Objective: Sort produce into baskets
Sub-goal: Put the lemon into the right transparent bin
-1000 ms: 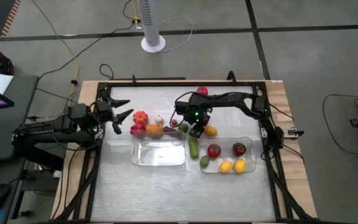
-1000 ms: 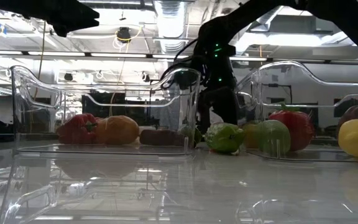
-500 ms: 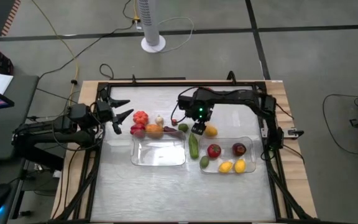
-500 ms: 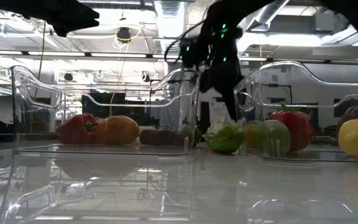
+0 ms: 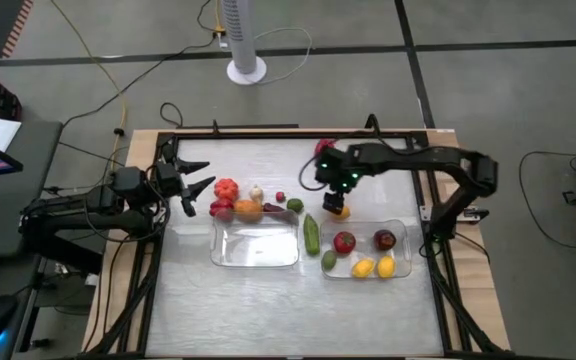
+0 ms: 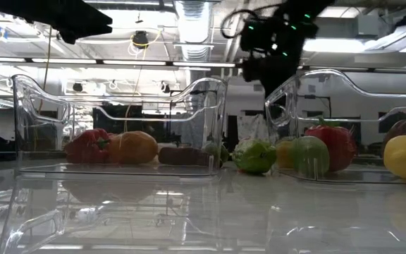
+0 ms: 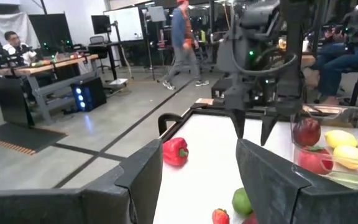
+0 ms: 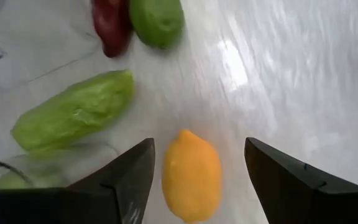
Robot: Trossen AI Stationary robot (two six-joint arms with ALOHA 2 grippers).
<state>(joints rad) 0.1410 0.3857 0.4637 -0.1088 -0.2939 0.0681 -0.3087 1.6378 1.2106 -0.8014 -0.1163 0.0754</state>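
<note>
A white counter (image 5: 238, 300) seen from above carries two clear baskets side by side near its middle. The left basket (image 5: 255, 243) looks empty in the high view. The right basket (image 5: 368, 249) holds a red tomato (image 5: 344, 242), a dark red fruit (image 5: 385, 239), two yellow pieces (image 5: 374, 267) and a small green one (image 5: 329, 261).

The right claw (image 5: 335, 203) hangs above the counter just beyond the far edge of the right basket, its fingers spread and holding nothing. In the right wrist view an orange-yellow lemon (image 8: 191, 175) lies on the counter directly below, between the two fingers but not touched by them. Near it lie a long pale green cucumber (image 8: 73, 112), a round green lime (image 8: 156, 22) and a dark red piece (image 8: 111, 28). From above, the cucumber sits in the gap between the two baskets.

Along the far edge of the left basket is a row of produce: a red pepper (image 5: 226, 188), a red piece (image 5: 221, 209), an orange fruit (image 5: 248, 210) and a small white bulb (image 5: 256, 192). Another red pepper (image 5: 324, 147) lies alone close to the counter's far edge.

The left claw (image 5: 194, 186) waits over the left edge of the counter, fingers spread wide and empty.
</note>
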